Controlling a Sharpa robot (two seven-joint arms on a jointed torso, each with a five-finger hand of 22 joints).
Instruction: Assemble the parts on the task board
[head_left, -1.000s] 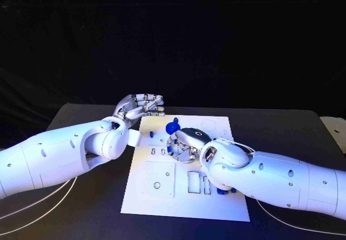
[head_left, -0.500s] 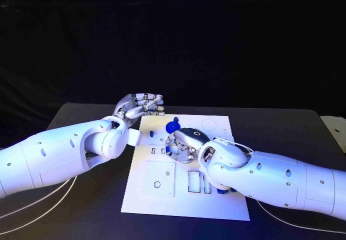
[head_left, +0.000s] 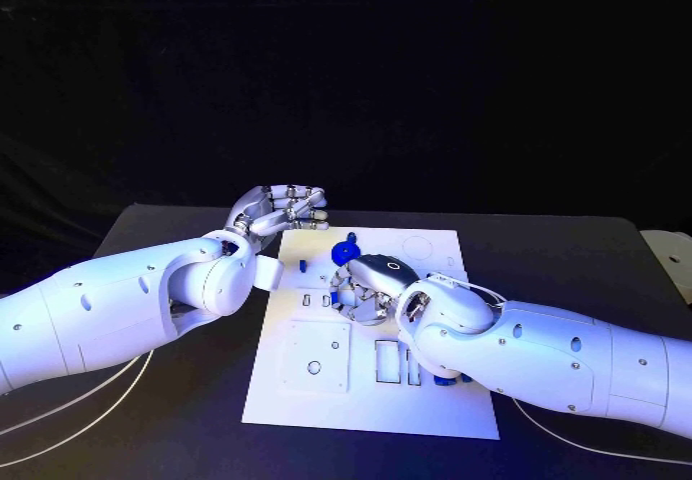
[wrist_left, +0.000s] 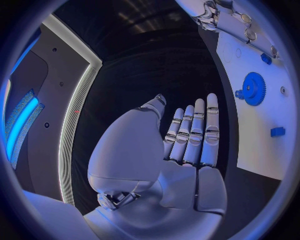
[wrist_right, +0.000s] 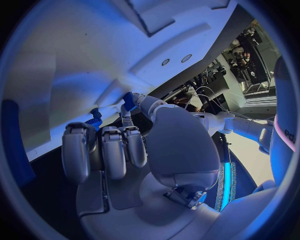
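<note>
The white task board (head_left: 378, 405) lies in the middle of the black table. A blue gear (head_left: 346, 250) stands near its far edge, with a small blue piece (head_left: 300, 266) to its left. My right hand (head_left: 369, 288) is low over the board's middle, fingers curled, pinching a small blue part (wrist_right: 129, 100) between thumb and fingertips. My left hand (head_left: 281, 210) hovers at the board's far left corner, fingers stretched out and holding nothing. The left wrist view shows that hand (wrist_left: 187, 145) beside the board (wrist_left: 250, 130) and the gear (wrist_left: 253, 88).
Another blue part (head_left: 440, 380) peeks out beside my right forearm near several rectangular slots (head_left: 388, 362). A square plate with a hole (head_left: 315, 358) sits at the board's near left. The black table (head_left: 159, 235) lies bare around the board.
My right hand has crept slightly left and farther across the board with the small blue part. The left hand has stayed put.
</note>
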